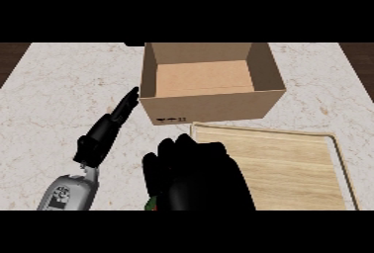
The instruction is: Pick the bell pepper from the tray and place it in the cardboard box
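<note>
Two robot hands work over a pale marbled bench [58,89]; dark wood [13,54] shows at the far corners. The left robot hand [110,128] has straight fingers, holds nothing and lies beside the cardboard box [211,106]. The right robot hand [201,173] is curled over the bell pepper [151,204], only a green-red sliver showing, at the tray [292,168] left edge.

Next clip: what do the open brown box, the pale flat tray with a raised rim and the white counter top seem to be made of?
Open brown box: cardboard by its look, matte tan walls with small printed marks on the front.
Pale flat tray: apparently light wood, straight grain lines, lighter raised rim.
White counter top: marble or a stone-look surface, faint beige veining; gloss unclear.
</note>
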